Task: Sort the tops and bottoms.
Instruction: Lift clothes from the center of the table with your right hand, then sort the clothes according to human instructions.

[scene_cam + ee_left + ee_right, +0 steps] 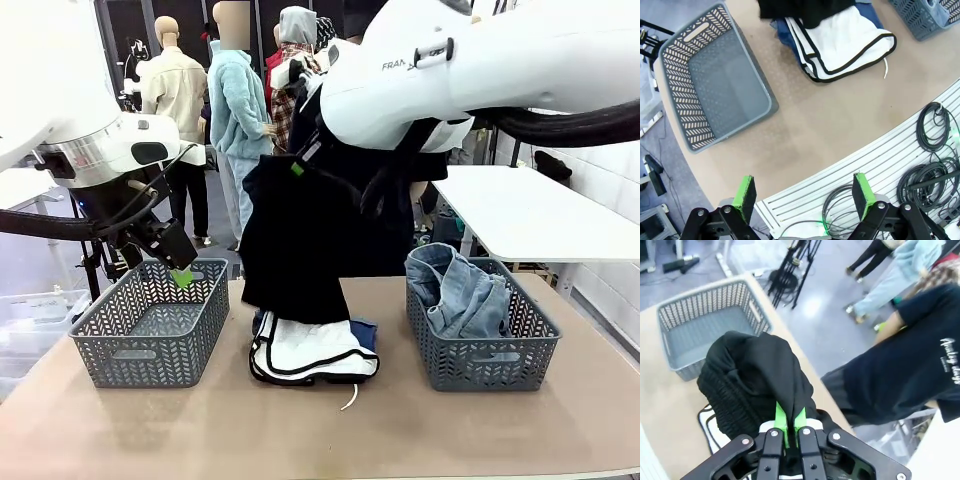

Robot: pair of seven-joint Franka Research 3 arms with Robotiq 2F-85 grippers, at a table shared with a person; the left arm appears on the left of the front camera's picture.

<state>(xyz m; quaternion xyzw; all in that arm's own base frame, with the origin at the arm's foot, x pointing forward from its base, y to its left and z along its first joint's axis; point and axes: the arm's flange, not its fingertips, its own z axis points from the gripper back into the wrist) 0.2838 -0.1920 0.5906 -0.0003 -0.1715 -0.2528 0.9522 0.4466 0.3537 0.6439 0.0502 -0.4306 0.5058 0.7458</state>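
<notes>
The tan, matte surface (300, 430) spreads below both hands. Over it arches the glossy white right arm (480, 70), whose shell bears grey letters that we read as "FRAN" before the rest curves away. Its right hand (297, 168) is clenched on the black top (295, 240). From the wrist we see the green pads of that hand (789, 416) pressed together on a fold of this soft, finely ribbed cloth (760, 375), which hangs in a long limp drape under the hand. Directly below it, on the surface, lie the white shorts (310, 350), smooth, folded, edged in thin black trim, with a thin white cord (350, 398) trailing from them. Beyond the right hand stands a person (900, 365) in a dark T-shirt with white script that we cannot read surely. Off to that hand's right, a grey plastic basket (480, 355) with herringbone cut-outs holds crumpled blue denim (460, 290). A matching basket (150, 325) sits under the left hand (182, 277), which is released, its fingers spread wide with nothing between them (804, 189).
</notes>
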